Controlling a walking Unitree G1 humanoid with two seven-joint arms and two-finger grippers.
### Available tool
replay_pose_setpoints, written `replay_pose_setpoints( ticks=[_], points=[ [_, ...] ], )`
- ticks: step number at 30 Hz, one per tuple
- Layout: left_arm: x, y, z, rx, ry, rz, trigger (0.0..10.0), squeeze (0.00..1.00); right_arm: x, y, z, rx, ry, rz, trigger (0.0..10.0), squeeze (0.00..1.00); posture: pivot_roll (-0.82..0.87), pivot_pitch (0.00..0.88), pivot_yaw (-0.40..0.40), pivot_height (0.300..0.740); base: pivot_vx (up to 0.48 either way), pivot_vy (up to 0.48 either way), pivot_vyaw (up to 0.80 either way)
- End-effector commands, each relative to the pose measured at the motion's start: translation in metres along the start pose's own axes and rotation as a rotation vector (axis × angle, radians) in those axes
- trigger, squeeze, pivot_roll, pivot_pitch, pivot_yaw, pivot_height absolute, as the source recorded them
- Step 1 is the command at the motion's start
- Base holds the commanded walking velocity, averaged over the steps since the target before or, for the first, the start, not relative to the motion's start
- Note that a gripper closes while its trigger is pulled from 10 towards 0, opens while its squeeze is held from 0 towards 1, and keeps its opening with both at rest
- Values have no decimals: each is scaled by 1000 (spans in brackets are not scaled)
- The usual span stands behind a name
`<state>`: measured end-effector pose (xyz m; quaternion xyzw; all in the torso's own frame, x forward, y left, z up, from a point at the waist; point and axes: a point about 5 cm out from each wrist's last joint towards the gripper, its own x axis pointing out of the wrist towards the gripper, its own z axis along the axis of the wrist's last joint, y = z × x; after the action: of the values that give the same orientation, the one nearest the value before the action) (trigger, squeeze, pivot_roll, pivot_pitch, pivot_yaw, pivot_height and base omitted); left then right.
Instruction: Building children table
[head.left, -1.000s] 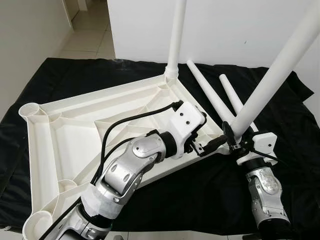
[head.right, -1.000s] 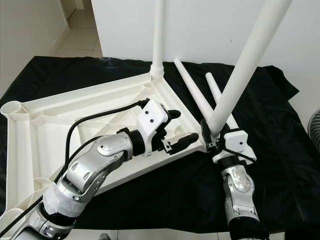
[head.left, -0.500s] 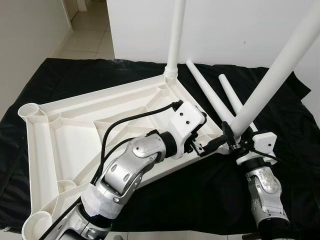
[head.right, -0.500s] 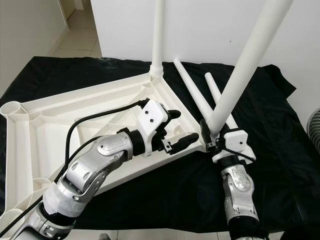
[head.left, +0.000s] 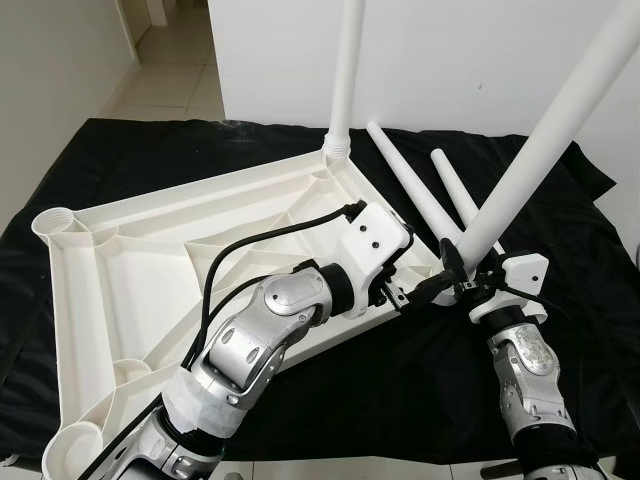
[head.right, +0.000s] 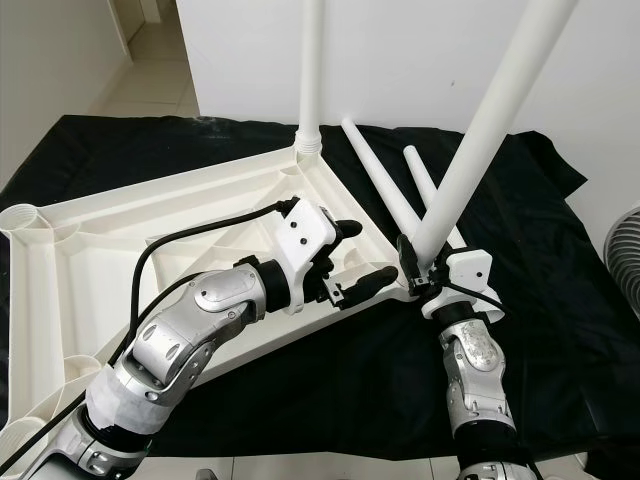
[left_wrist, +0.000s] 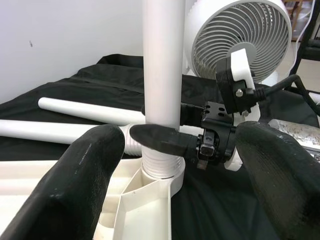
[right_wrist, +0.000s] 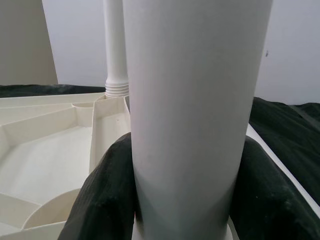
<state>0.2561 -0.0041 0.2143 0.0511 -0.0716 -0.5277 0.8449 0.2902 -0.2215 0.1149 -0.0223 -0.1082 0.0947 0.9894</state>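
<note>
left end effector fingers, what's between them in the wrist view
In the left wrist view, the upright table leg stands between the left end effector's open fingers, with its threaded base in the tabletop's corner socket.

No text, label, brand, number or sign can be read on anything here (the white plastic parts, the black cloth and the robot's own housings all show plain surfaces, so far as can be made out).
</note>
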Motion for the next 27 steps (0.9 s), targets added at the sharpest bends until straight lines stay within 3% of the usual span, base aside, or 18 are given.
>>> replay_pose_setpoints(
  ticks=[1,6,18,23,27],
  points=[
    [1,-6,1,5,0,-64,10000,0,-52,0,-77,134,461,-82,10000,0,-115,107,59,740,0,0,0],
    [0,-7,1,2,0,-68,10000,0,-44,-3,-73,161,475,-110,10000,0,-117,108,61,740,0,0,0],
    [0,-8,1,-3,0,-69,10000,0,-44,0,-73,156,483,-108,10000,0,-116,108,57,740,0,0,0],
    [1,-8,1,-2,-1,-70,10000,0,-42,0,-69,123,454,-110,10000,0,-117,104,53,740,0,0,0],
    [2,-8,1,-1,-4,-68,10000,0,-44,2,-65,118,393,-196,10000,0,-118,105,49,740,0,0,0]
  ],
)
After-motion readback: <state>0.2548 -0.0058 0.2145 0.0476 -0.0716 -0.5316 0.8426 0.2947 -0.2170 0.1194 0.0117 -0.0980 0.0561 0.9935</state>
